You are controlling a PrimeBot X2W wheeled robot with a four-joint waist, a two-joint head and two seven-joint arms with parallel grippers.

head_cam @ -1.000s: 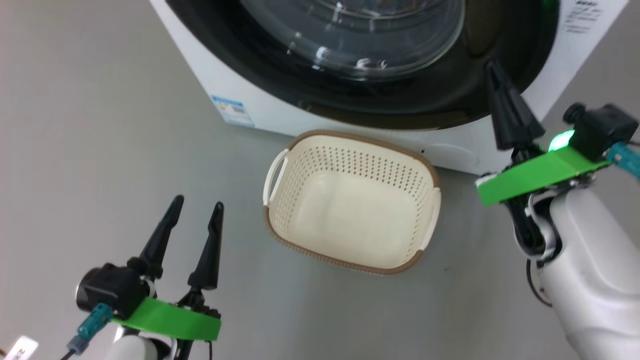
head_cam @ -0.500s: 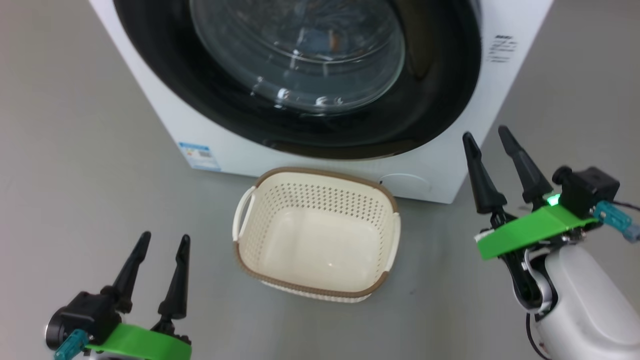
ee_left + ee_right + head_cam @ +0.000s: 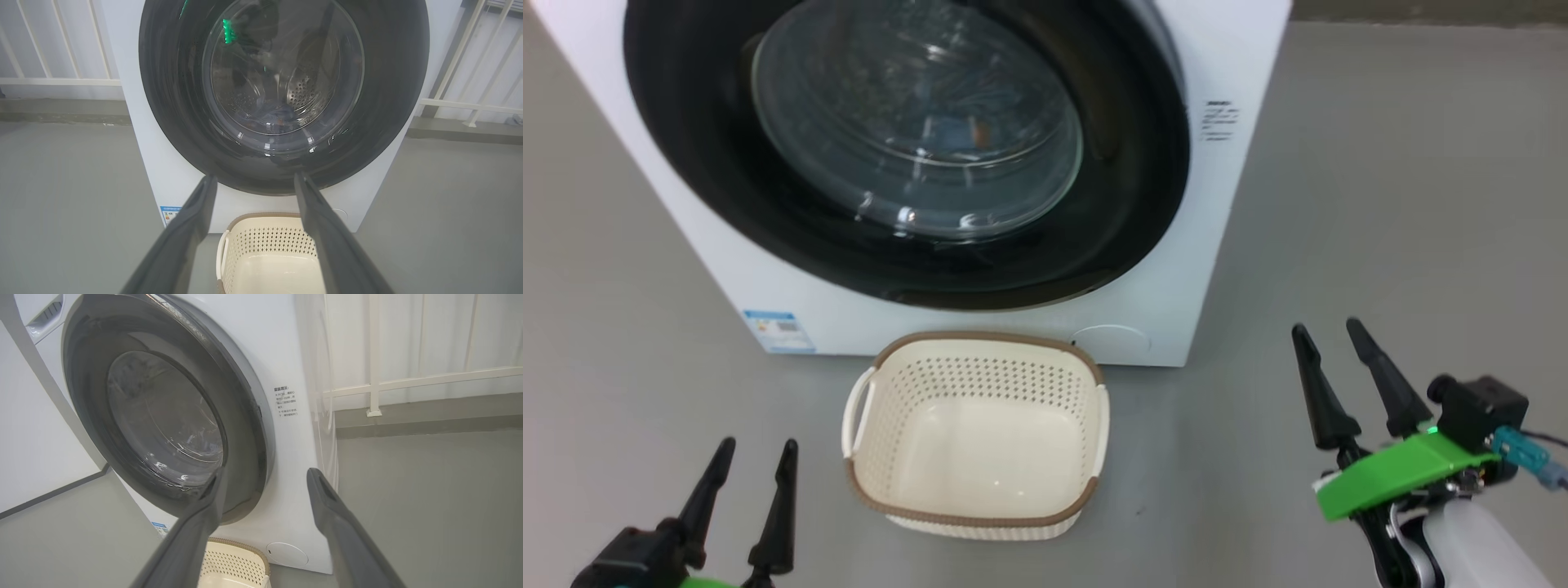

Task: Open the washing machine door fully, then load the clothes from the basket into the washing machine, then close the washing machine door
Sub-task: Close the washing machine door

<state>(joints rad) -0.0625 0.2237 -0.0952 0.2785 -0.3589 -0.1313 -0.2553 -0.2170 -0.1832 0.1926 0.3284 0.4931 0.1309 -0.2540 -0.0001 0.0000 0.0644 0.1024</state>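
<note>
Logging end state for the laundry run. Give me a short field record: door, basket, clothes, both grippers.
washing machine door: shut, flush with the front of the washing machine
basket: empty, on the floor just in front of the machine
clothes: bluish fabric with an orange spot, seen through the door glass, low in the drum
left gripper: open, holding nothing, left of the basket
right gripper: open, holding nothing, right of the machine, apart from it
task: looks complete

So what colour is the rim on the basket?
Brown, woven-looking. The rim tops a cream-white basket. Head view shows it best.
</note>
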